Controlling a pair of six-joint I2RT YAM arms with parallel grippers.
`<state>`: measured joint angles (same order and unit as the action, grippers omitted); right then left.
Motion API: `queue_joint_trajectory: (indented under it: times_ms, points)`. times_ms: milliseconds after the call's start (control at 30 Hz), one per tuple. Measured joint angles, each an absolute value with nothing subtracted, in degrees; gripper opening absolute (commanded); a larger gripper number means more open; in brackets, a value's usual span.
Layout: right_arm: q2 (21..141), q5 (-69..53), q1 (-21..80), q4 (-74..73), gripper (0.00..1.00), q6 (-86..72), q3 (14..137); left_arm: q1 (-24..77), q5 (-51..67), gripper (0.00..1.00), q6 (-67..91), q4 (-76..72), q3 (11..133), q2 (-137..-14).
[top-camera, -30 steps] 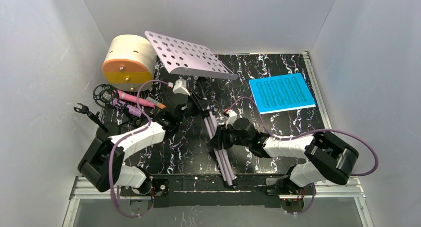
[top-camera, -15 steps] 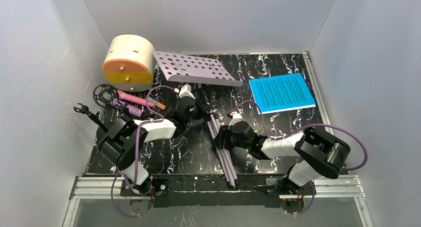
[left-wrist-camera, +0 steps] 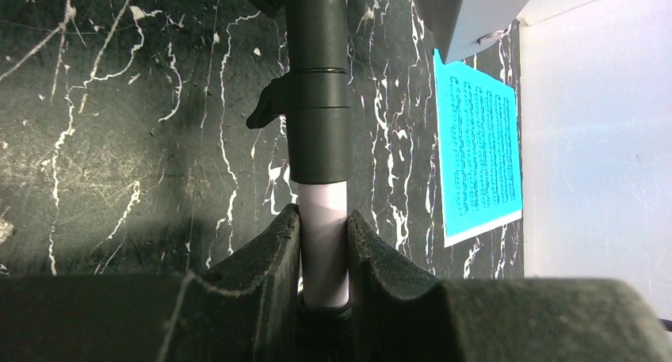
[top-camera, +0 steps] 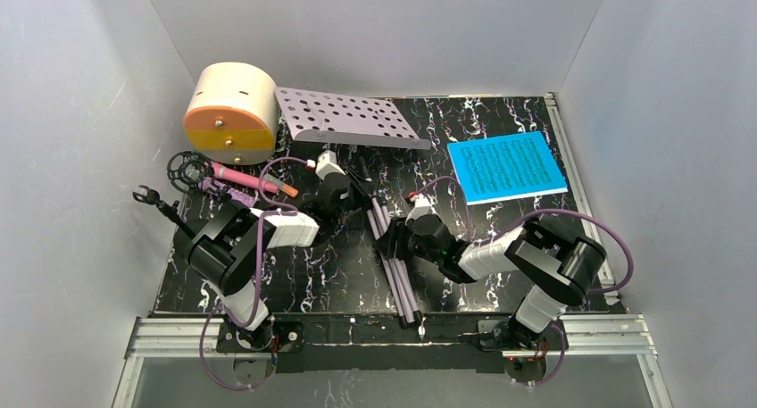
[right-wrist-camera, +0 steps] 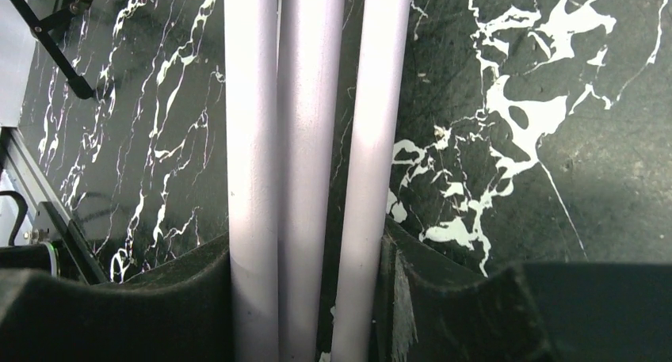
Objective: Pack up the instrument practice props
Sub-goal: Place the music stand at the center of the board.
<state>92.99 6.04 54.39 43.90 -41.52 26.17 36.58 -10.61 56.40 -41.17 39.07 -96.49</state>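
Left gripper [left-wrist-camera: 323, 216] is pinched on the pale inner tube [left-wrist-camera: 323, 196] of the lilac perforated music stand [top-camera: 350, 119], just below its black collar [left-wrist-camera: 318, 100], while the right gripper [right-wrist-camera: 305, 247] is closed around the three lilac legs [right-wrist-camera: 305, 100], bundled side by side between its jaws. The stand is thus laid low across the black marbled table [top-camera: 509, 238], its desk tilted at the far side, just beside the cream drum-shaped container with the orange face [top-camera: 232, 109]. Since one rigid thing is held at two places, trouble is most to be expected from unmatched motion: the tube could be dragged through the left jaws, or the post strained at the collar, if the arms are driven apart or twisted against each other. The legs could be let splay if the right hold is slackened, and the desk could be knocked against the container by a swing to the left. The pink handheld microphone [top-camera: 243, 175] and the purple mic with black ring mount and tripod [top-camera: 223, 194] lie near the left forearm and could be swept by it; the blue and white sheet music [top-camera: 506, 165] is well apart at the far right. The left arm is folded, its elbow drawn back; the right arm is stretched low and leftward.
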Motion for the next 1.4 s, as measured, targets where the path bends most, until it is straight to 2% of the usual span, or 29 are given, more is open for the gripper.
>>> queue_joint_trajectory:
  times_ms: [233,367,567,1000,1300,1400]
  points:
    - [94.30,6.52,54.37,43.97,0.01,-41.43,27.57,36.03,-10.92,0.43,57.41,-42.89,37.76,-96.07]
    - [95.35,7.29,54.35,43.62,0.01,-41.47,28.93,35.99,-11.16,0.52,58.11,-43.40,36.16,-94.67]
    - [96.27,7.84,54.15,43.53,0.01,-41.58,30.00,36.18,-9.98,0.59,57.28,-39.51,33.28,-88.86]
    - [97.34,11.00,53.04,42.61,0.01,-39.64,31.75,36.16,-6.42,0.70,51.64,-20.43,31.33,-68.88]
    - [97.93,11.46,53.04,42.92,0.01,-40.05,32.21,26.15,-2.61,0.78,44.01,-4.01,33.45,-59.29]
    - [97.93,11.97,53.12,42.78,0.06,-40.86,32.21,23.75,-2.50,0.82,40.80,1.50,36.75,-57.28]
